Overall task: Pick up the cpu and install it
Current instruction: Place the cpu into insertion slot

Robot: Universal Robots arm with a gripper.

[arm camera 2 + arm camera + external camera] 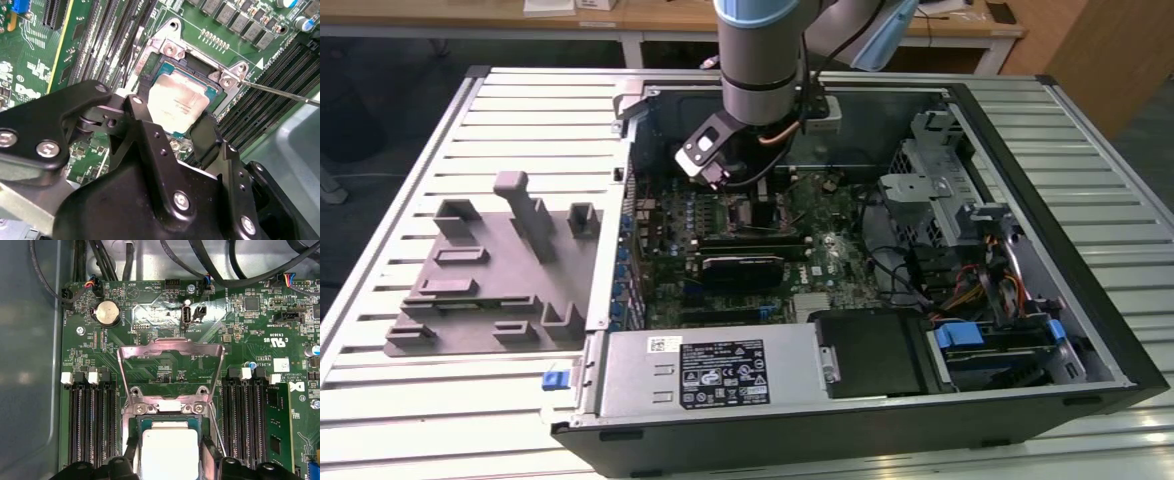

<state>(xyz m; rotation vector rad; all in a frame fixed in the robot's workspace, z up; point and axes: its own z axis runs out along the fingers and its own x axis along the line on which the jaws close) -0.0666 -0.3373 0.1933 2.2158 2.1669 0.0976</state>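
Note:
The cpu (177,100) (170,440), a flat square chip with a silver-grey top, lies level in the open motherboard socket (167,50) (170,406). My gripper (171,115) (170,452) is down over it, and its black fingers (136,107) press against two opposite edges of the chip. The socket's metal load plate (170,347) stands flipped up behind the chip, and the thin retention lever (280,92) sticks out to one side. In the exterior view, the gripper (720,175) reaches into the open computer case (1014,130) near its back wall.
Memory slots (90,425) flank the socket, with one green module (277,430) seated. A coin battery (107,313) and cables (100,260) lie beyond. The case holds a power supply (707,370) and drive cage (947,190). A grey fixture (494,270) sits on the table.

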